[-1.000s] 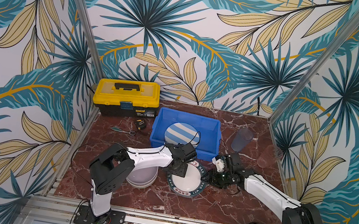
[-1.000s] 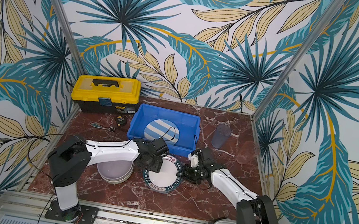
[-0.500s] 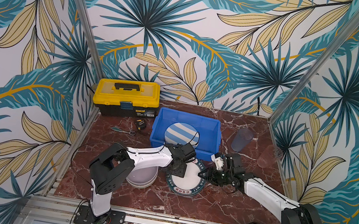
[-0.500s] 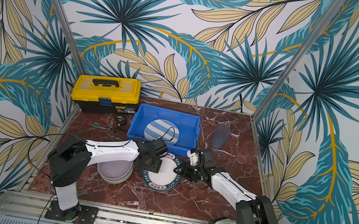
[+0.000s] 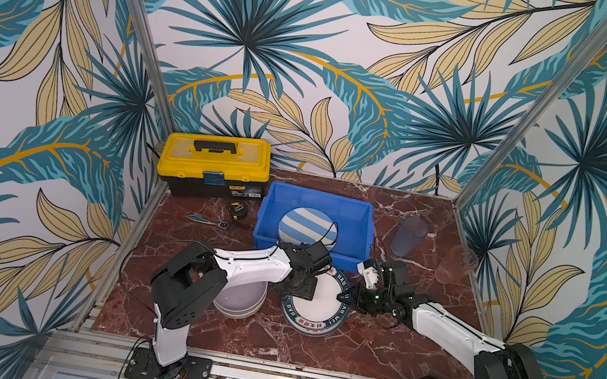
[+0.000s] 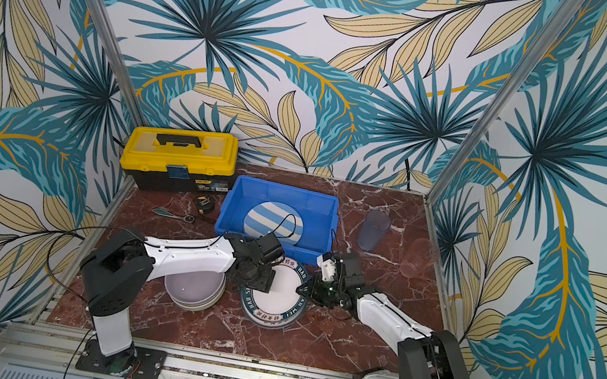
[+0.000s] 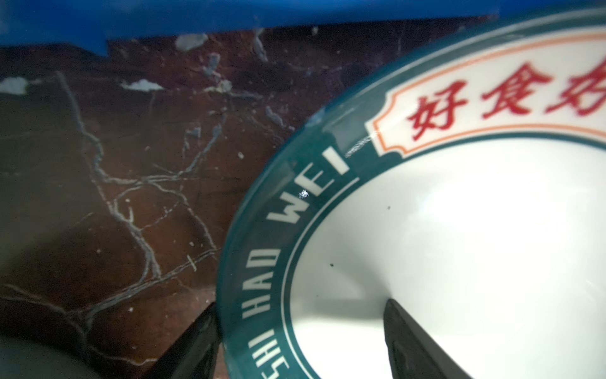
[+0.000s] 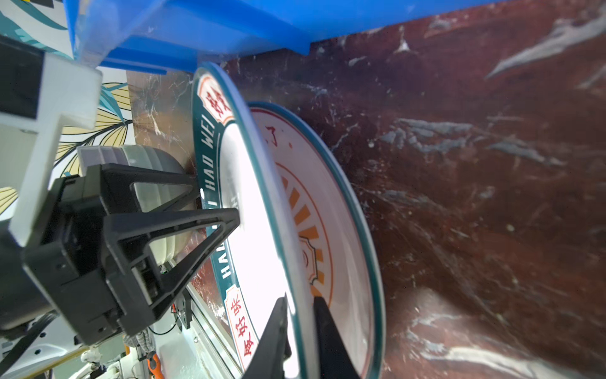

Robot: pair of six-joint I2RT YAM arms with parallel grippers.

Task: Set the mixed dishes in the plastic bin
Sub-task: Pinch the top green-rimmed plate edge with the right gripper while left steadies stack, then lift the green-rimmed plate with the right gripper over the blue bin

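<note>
**Step in hand (judged):** separating the top plate from the plate stack for transfer to the bin.

**Right end effector**: fingers together on the 3 o'clock rim of the teal-rimmed plate. One finger bears on the upper face. The other sits under the rim, in the gap above the sunburst plate that lies beneath.

**Left end effector**: fingers apart, straddling the same rim near 10 o'clock. One tip is over the white well and one is outside the rim. It holds nothing.

**Location of task items:**
- The sunburst plate lies on the surface, with the top plate tilted up off it, just in front of the plastic bin.
- A striped plate is already inside the bin.
- The stacked bowls sit at 9 o'clock from the plates, partly under the left arm.
- The bluish tumbler and pinkish tumbler stand toward 2 o'clock, well apart from both end effectors.

**Governing relation:** the bin's near wall stands at 12 o'clock from the gripped plate, and the bin's long axis runs 9 to 3 o'clock. The right arm has the grip, so it is the likely carrier. The plate probably needs raising above the near wall before it travels toward 12 o'clock.

**Caution:** a one-sided rim grip may let the far edge sag onto the sunburst plate or the bin wall.
</note>
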